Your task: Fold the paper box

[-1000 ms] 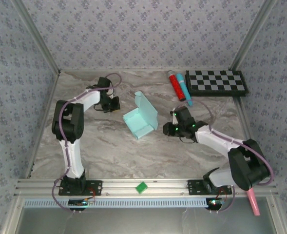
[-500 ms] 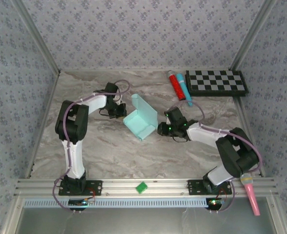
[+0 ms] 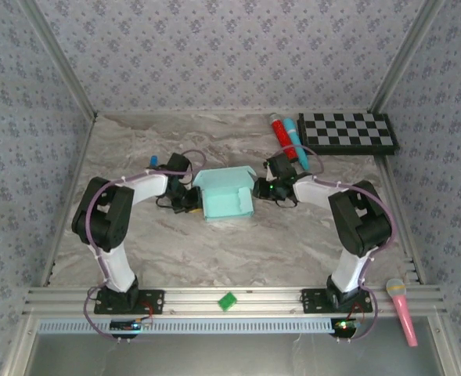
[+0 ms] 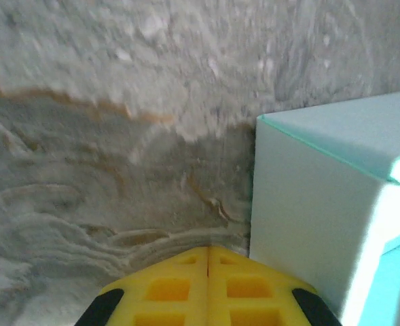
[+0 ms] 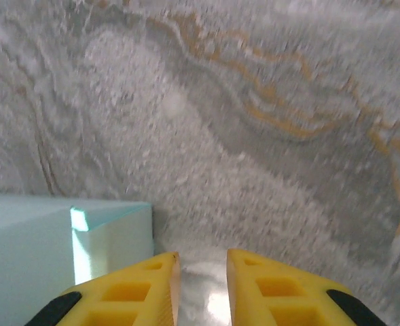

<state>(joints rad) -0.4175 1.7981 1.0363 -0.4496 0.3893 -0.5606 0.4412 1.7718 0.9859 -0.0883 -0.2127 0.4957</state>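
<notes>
Now, left gripper (image 4: 208,252): fingers pressed together with nothing between them, low over the table at the left end of the paper box (image 4: 308,224). Whether the tip touches the card cannot be told.
Right gripper (image 5: 203,261): jaws a narrow slit apart, bare marble showing through the gap, nothing held. It sits low, just beside the box's right end.
Paper box: pale aqua card, already raised into a box shape, sitting mid-table between the two grippers. A paler panel runs along its far edge in the overhead view.
Key relation: the box lies to the right of the left gripper and to the left of the right gripper. Its long axis runs left to right, along the line joining them, so each gripper faces a short end. Neither arm looks clearly nearer.
Likely call: any next fold or press probably depends on the two ends being steadied together, since thin card pushed from one side alone could skid or buckle.
Surface: the table (image 3: 175,251) is flat, grey-white marble pattern with tan veins, and bare around the box.
Room: flowered wallpaper (image 3: 230,47) closes in the left, far and right sides.
Far right: a black-and-white checkerboard (image 3: 347,131), with a red marker (image 3: 281,137) and a blue marker (image 3: 295,145) beside it, near the right arm's wrist.
Near edge: a small green piece (image 3: 228,301) on the metal rail, and a pink object (image 3: 402,309) off to the near right.
</notes>
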